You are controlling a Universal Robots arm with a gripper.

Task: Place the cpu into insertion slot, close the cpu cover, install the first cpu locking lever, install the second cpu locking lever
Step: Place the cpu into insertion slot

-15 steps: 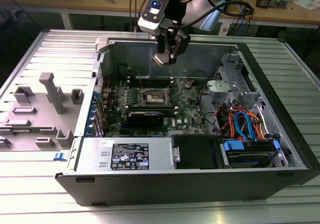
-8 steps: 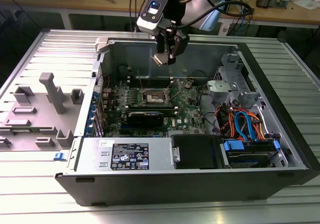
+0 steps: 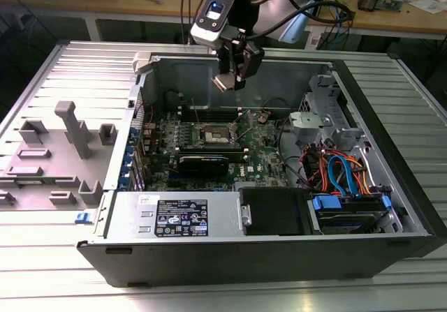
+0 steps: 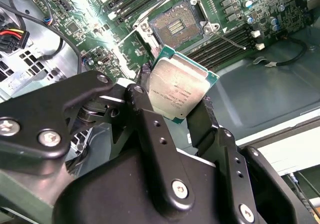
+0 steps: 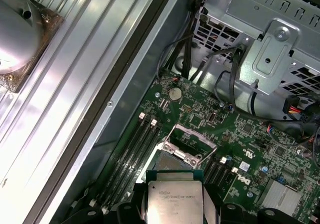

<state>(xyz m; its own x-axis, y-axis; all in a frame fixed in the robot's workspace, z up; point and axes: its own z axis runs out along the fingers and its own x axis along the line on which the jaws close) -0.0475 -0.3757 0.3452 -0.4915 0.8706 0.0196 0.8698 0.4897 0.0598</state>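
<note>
You lose one edge of the small flat square cpu (image 5: 175, 200), silvery-grey metal top, at the picture border in the first wrist view. It also blocks part of the square dark-centred insertion slot (image 5: 169, 160) beyond it. In the second wrist view the black linkage of the two-finger gripper (image 4: 176, 91) covers one corner of the cpu (image 4: 180, 86). In the exterior view the cpu (image 3: 224, 82) is just a pale tile, so you can't make out the grip contact there. The thin silvery frame of the cpu cover (image 5: 181, 152) looks raised off the slot; exact angle unclear.

Your arm comes down from the top of the exterior view. The gripper (image 3: 234, 73) hangs inside the open dark metal computer case (image 3: 279, 256), above the green motherboard (image 3: 269, 155) and well clear of the insertion slot (image 3: 215, 137). The fingers (image 4: 206, 108) pinch the cpu by two opposite edges.

The cpu is tilted, its printed metal top facing the wrist cameras, with a thin green rim round it. The insertion slot (image 4: 175, 27) is uncovered, contacts bare. A thin metal lever rod (image 4: 227, 39) lies just beside it.
</note>
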